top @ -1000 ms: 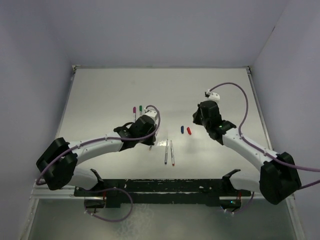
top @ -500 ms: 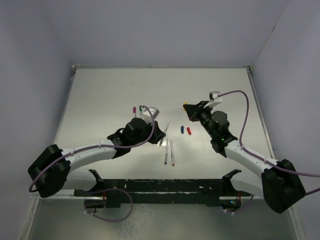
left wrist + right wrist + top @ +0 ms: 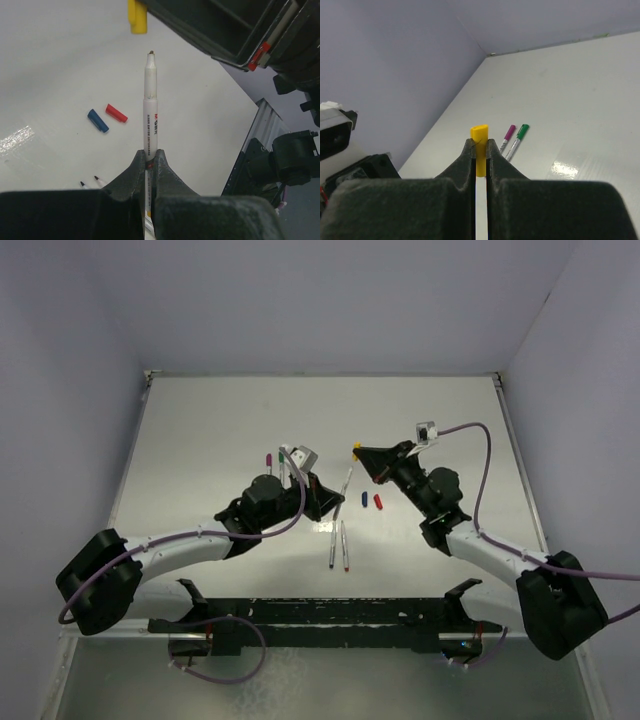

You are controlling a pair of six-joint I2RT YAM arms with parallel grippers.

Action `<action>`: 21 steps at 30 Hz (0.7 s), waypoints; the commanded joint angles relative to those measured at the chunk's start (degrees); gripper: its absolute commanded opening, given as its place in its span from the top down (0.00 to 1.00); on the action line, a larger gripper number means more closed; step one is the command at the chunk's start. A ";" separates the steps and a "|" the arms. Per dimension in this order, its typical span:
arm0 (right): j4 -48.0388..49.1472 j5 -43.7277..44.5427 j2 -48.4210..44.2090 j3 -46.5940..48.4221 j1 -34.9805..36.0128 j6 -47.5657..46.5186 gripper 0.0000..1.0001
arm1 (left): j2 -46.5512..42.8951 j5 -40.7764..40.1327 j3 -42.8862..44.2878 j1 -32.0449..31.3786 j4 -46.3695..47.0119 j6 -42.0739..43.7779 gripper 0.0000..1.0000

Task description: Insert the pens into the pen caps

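Both arms meet over mid-table, pen tip close to cap.
Left gripper [image 3: 331, 506] grips a pen [image 3: 346, 482] angled toward the far edge. Right gripper [image 3: 362, 453] grips the yellow cap [image 3: 355, 451] just beyond its tip. Blue cap [image 3: 364, 498] and red cap [image 3: 378, 501] lie side by side. Two loose pens [image 3: 338, 545] lie nearer the near edge.

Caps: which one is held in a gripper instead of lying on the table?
The yellow cap, pinched in the right gripper; the blue cap and red cap lie loose on the table.

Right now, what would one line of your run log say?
left gripper: shut on pen | right gripper: shut on yellow cap | tip and cap: apart, not inserted
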 commanded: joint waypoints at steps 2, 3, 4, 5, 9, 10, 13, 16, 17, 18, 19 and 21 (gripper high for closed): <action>8.54 -3.77 1.43 -1.67 0.22 4.19 1.00 | -0.30 1.34 -0.69 0.28 7.67 0.09 1.00; 9.48 -4.03 1.78 -1.81 0.27 4.78 1.00 | -0.26 1.36 -0.78 0.28 8.14 0.09 1.00; 10.20 -4.28 2.30 -1.97 0.25 5.34 1.00 | -0.30 1.26 -0.92 0.29 8.58 -0.03 1.00; 10.74 -4.44 2.64 -2.04 0.31 5.80 1.00 | -0.25 1.09 -0.97 0.28 8.78 -0.02 1.00; 12.58 -4.42 3.36 -2.39 0.29 6.80 1.00 | -0.15 0.64 -0.95 0.28 8.64 0.29 1.00; 12.69 -4.25 3.37 -2.37 0.28 6.93 1.00 | -0.29 0.62 -1.02 0.28 8.47 0.30 1.00; 12.97 -3.78 3.17 -2.36 0.29 7.06 1.00 | -0.35 0.48 -1.36 0.30 8.31 0.52 1.00; 12.88 -3.87 2.77 -2.12 0.25 7.22 1.00 | -0.67 0.00 -1.79 0.28 8.29 0.63 1.00; 12.82 -3.97 2.68 -2.01 0.29 7.27 1.00 | -0.82 -0.18 -1.89 0.28 8.30 0.65 1.00; 12.81 -4.18 2.67 -1.97 0.26 7.41 1.00 | -1.01 -0.35 -1.93 0.28 8.27 0.73 1.00; 12.90 -4.35 2.71 -1.99 0.32 7.55 1.00 | -1.11 -0.57 -1.98 0.28 8.30 0.81 1.00; 13.02 -4.53 2.76 -2.01 0.30 7.82 1.00 | -1.50 -0.93 -2.07 0.30 8.34 1.09 1.00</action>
